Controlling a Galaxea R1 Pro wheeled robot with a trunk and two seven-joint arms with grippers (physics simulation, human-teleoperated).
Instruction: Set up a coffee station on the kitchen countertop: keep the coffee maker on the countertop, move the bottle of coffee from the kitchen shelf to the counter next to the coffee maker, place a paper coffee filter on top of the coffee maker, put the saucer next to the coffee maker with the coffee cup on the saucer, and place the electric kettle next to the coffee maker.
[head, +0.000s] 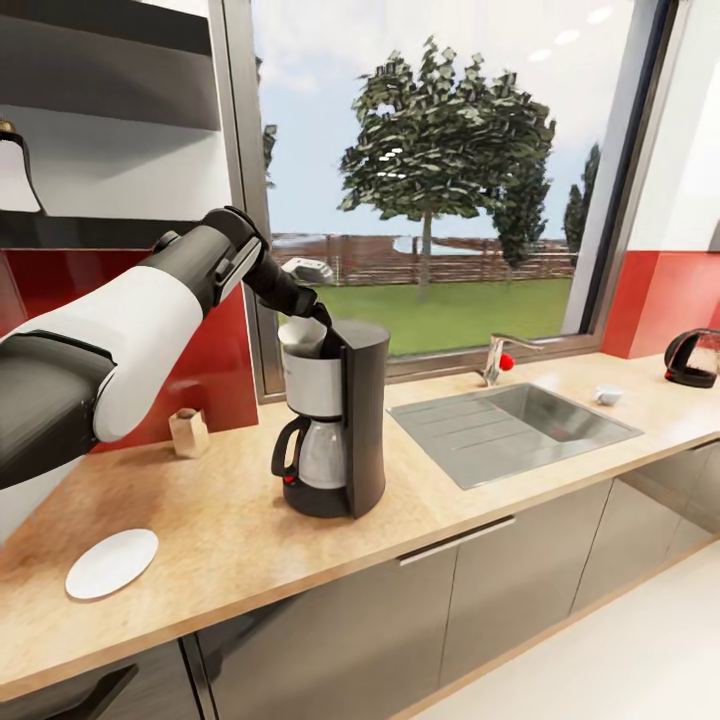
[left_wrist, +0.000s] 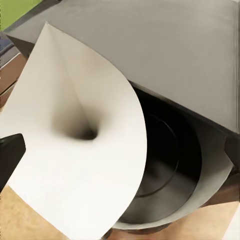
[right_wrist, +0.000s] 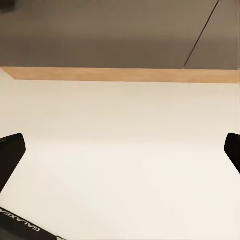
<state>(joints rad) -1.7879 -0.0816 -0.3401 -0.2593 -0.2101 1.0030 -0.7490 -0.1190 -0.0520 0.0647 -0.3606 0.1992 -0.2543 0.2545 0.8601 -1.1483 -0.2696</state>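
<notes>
From the head camera, the left arm reached across the countertop to the coffee maker, its left gripper right at the machine's open top, where the white edge of the paper coffee filter showed. The left arm was plainly the nearer one for this job. A saucer lay well apart from the machine toward the counter's near edge, a small wooden block stood against the red backsplash, and beyond the sink sat a small white coffee cup and the electric kettle at the far end. In the left wrist camera, the filter spread as an open cone, its hollow pointing toward the lens, partly overlapping the dark round basket of the machine; one black fingertip touched the cone's rim, but the jaws were wide open, not pinching the paper, and the second finger showed at the right edge. Seating it would likely call for shifting the cone farther over the basket. In the right wrist camera, the right gripper had its fingers spread wide with nothing between them, over a pale surface.
</notes>
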